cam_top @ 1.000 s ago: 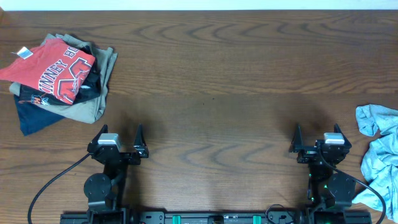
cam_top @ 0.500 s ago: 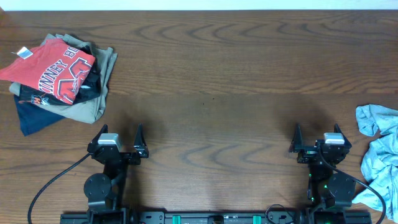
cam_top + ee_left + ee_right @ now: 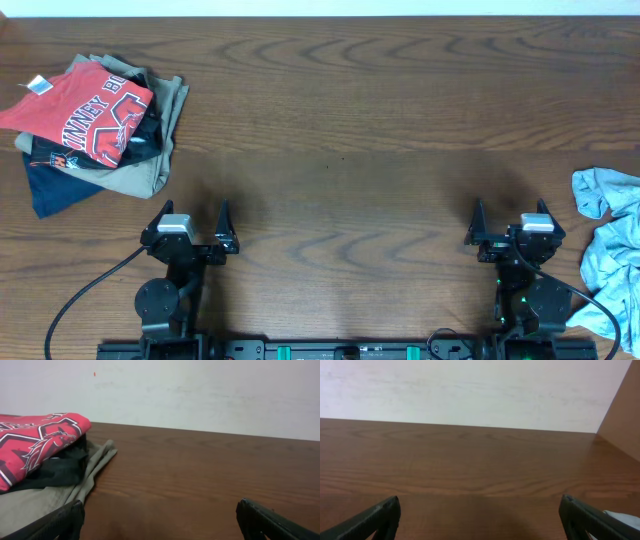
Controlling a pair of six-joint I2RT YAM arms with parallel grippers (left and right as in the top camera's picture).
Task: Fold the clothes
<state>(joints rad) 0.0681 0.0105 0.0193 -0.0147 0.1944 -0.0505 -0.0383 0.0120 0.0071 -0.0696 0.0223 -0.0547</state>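
The clothes, a crumpled pale blue-grey T-shirt [image 3: 612, 250], lie bunched at the table's right edge, partly cut off by the overhead view. A sliver of this shirt [image 3: 626, 519] shows at the bottom right of the right wrist view. My right gripper [image 3: 510, 208] stands open near the front edge, just left of the shirt and not touching it, with bare wood between its fingers [image 3: 480, 502]. My left gripper [image 3: 194, 210] is open too, near the front left, with nothing between its fingers [image 3: 159, 510].
A stack of folded garments sits at the back left: a red shirt with white lettering [image 3: 85, 110] on top, a khaki one [image 3: 150, 165] and a navy one [image 3: 55, 185] beneath. The stack's red shirt [image 3: 35, 442] lies ahead-left of my left gripper. The wooden table [image 3: 350, 100] spans the view.
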